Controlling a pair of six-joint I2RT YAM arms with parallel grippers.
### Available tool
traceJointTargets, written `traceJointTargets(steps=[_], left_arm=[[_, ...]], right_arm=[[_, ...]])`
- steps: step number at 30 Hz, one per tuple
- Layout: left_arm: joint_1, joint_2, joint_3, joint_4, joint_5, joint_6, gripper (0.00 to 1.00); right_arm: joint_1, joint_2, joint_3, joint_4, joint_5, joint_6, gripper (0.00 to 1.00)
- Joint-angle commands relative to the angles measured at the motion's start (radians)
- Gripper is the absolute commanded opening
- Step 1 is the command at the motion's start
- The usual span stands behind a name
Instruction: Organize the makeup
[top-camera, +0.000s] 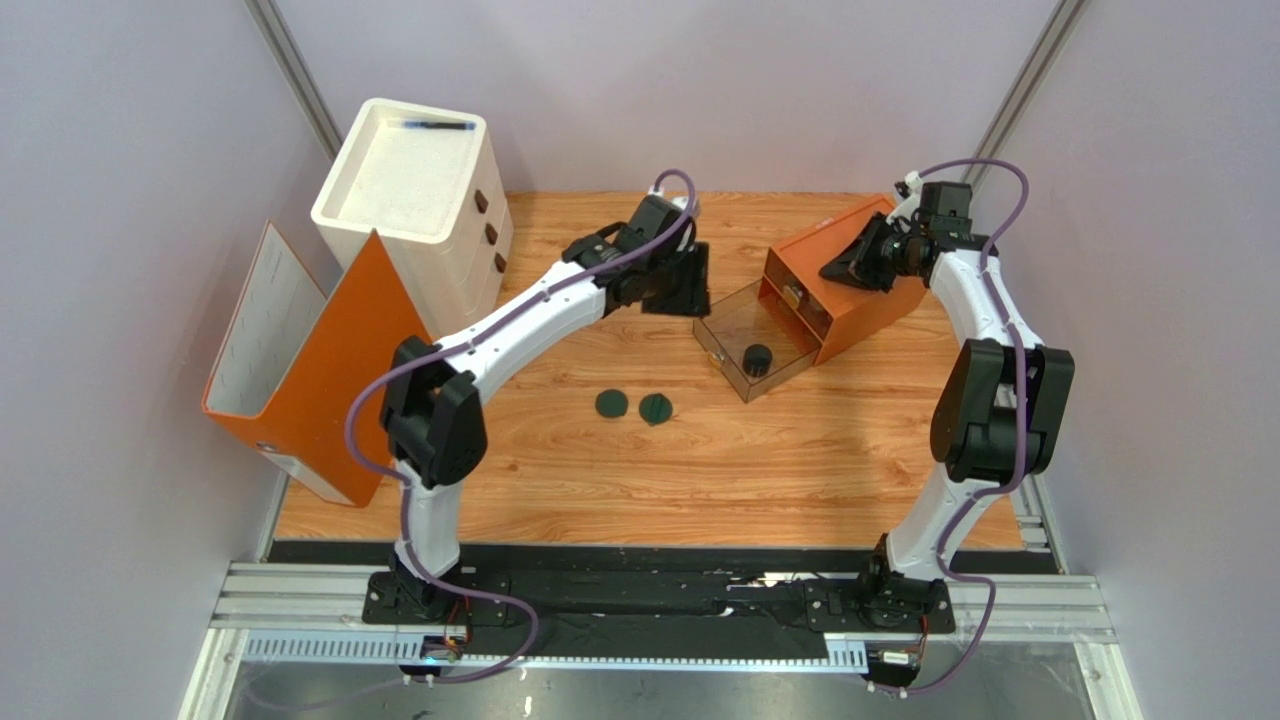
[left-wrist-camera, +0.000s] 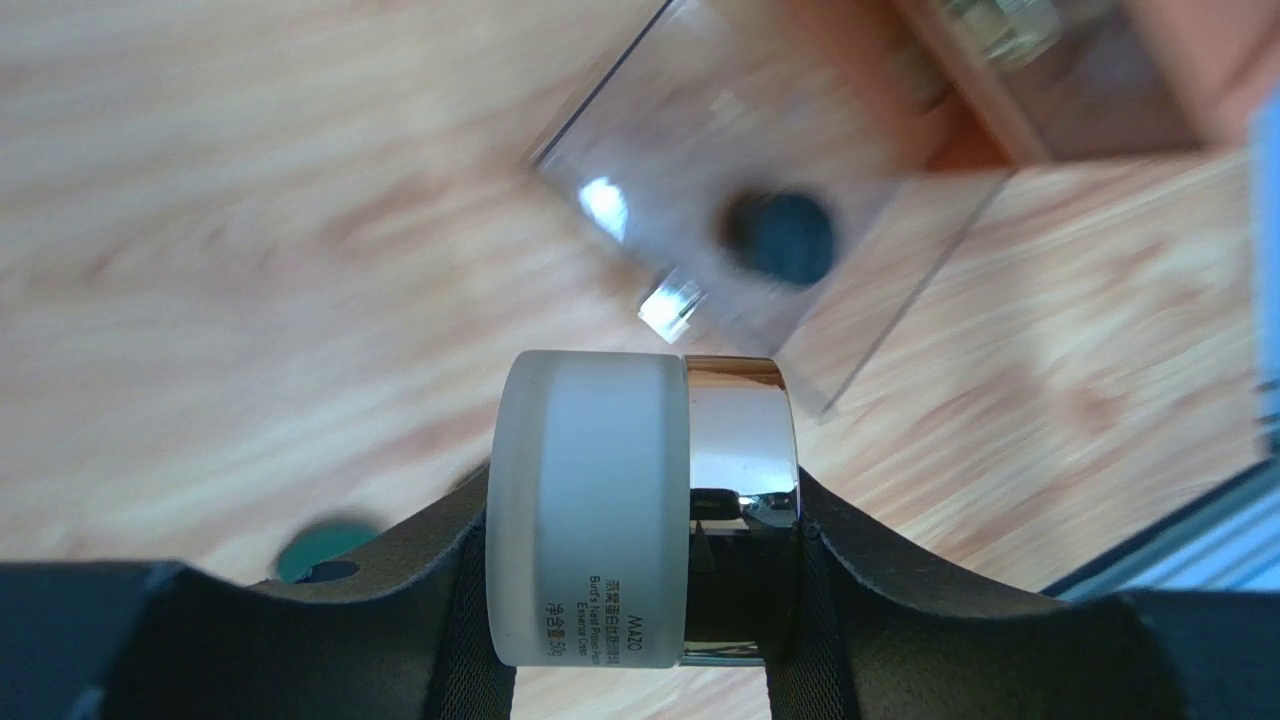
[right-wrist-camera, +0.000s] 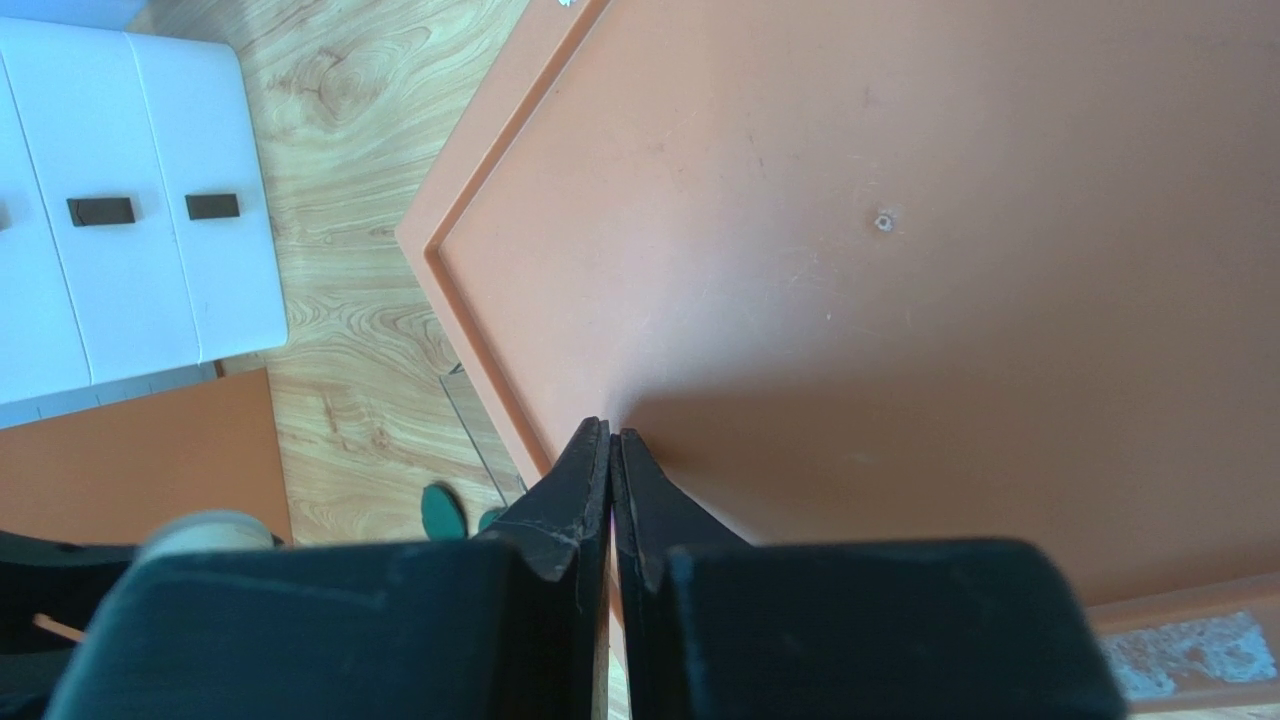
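Makeup: cream jar (left-wrist-camera: 589, 510), frosted body and shiny cap, clamped end to end between the jaws of the left gripper (left-wrist-camera: 639, 525), base on one finger and cap on the other, over the table (top-camera: 751, 465) at 10 o'clock of the drawer (top-camera: 733, 318). Black jar (top-camera: 757, 359) in the drawer, pulled out at 7 o'clock of the orange box (top-camera: 857, 293). Green disc (top-camera: 610, 404) and second disc (top-camera: 655, 407) just beside each other on the table, at 8 o'clock of the drawer. Right gripper (right-wrist-camera: 613, 443): jaws closed together, holding nothing, tips on the box top.
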Motion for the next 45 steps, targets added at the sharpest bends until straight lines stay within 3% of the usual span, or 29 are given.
traceJointTargets(steps=[1, 9, 12, 14, 16, 19, 30, 39, 45], left_arm=[[-0.005, 0.176, 0.209, 0.069, 0.147, -0.063, 0.0], [-0.024, 0.394, 0.459, 0.097, 0.211, -0.166, 0.0], [-0.025, 0.434, 0.504, 0.097, 0.231, -0.173, 0.08], [-0.025, 0.46, 0.539, 0.088, 0.25, -0.175, 0.25], [-0.025, 0.474, 0.56, 0.083, 0.259, -0.169, 0.6], [-0.027, 0.474, 0.564, 0.077, 0.265, -0.161, 0.8], [-0.021, 0.298, 0.429, 0.052, 0.182, -0.034, 0.76], [-0.017, -0.046, -0.143, 0.023, 0.012, 0.133, 0.77], [-0.019, -0.049, -0.269, 0.006, 0.004, 0.156, 0.85]], right_arm=[[0.016, 0.127, -0.1, -0.251, 0.176, -0.06, 0.05], [0.016, 0.124, -0.101, -0.249, 0.182, -0.061, 0.05], [0.016, 0.122, -0.1, -0.252, 0.185, -0.063, 0.05], [0.016, 0.122, -0.101, -0.254, 0.187, -0.065, 0.05], [0.016, 0.122, -0.1, -0.254, 0.187, -0.065, 0.05], [0.016, 0.122, -0.1, -0.254, 0.185, -0.065, 0.05], [0.016, 0.116, -0.1, -0.252, 0.187, -0.063, 0.05], [0.016, 0.118, -0.1, -0.254, 0.184, -0.063, 0.05], [0.016, 0.125, -0.101, -0.248, 0.174, -0.058, 0.05]])
